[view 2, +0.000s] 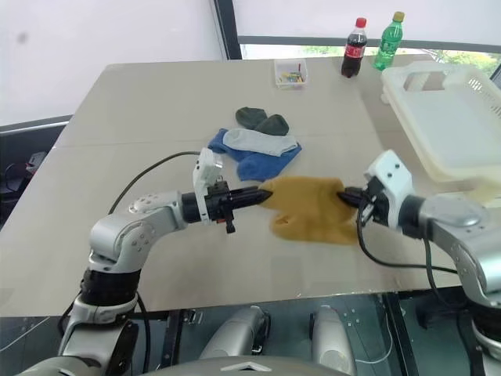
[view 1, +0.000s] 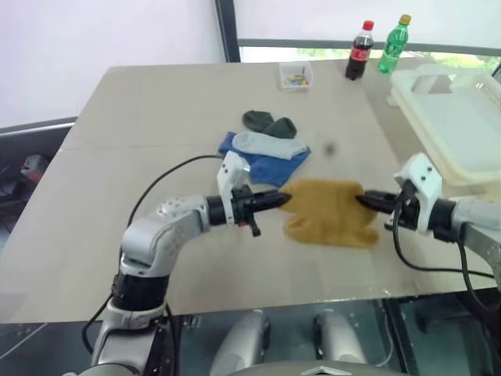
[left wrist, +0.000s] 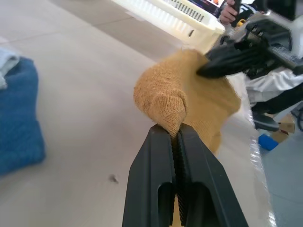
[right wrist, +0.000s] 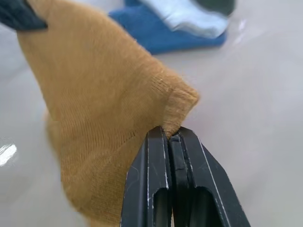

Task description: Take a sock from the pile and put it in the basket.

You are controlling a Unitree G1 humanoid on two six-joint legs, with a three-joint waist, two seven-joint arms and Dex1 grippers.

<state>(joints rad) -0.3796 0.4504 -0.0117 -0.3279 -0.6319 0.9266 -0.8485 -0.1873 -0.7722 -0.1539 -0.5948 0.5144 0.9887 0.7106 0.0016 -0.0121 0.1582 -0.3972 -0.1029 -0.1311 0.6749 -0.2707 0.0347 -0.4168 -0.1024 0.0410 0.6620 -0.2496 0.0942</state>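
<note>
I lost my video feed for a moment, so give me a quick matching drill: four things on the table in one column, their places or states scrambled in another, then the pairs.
1. mustard-yellow knitted sock
2. blue sock
3. cream-white slotted plastic basket
4. red-labelled cola bottle

A. at the table's right edge
B. under a pale grey sock
C. stretched between both grippers
D. upright beside a green bottle

Pairs: 1-C, 2-B, 3-A, 4-D

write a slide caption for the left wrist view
Left gripper and right gripper pinch a mustard-yellow knit sock between them.
</note>
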